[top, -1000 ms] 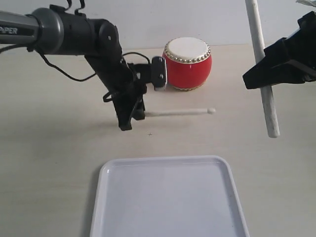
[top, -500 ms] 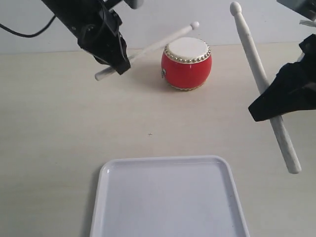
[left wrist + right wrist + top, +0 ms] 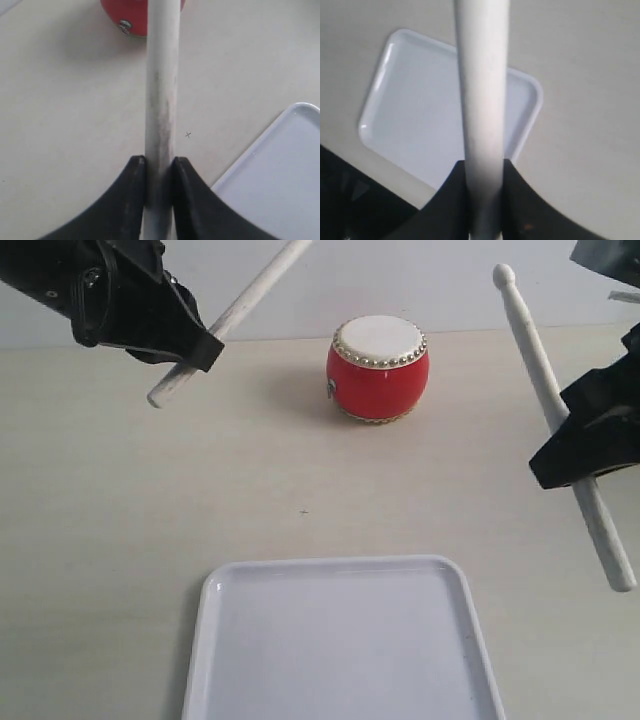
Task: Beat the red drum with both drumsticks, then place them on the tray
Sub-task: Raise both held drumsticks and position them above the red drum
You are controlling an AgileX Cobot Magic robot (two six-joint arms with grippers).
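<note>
Exterior view: left gripper (image 3: 197, 346) has carried its drumstick (image 3: 243, 302) higher, leftward.

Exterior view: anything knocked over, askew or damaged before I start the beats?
Nothing stands out. The red drum stands upright, the tray lies flat, the left gripper clamps the left drumstick and the right gripper the right drumstick, both in the air clear of the drum. Grey streaks on the left one look like wear.

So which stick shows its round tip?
The right drumstick, held by the right gripper: its round tip shows. The left drumstick, in the left gripper, runs off the picture's top edge.
</note>
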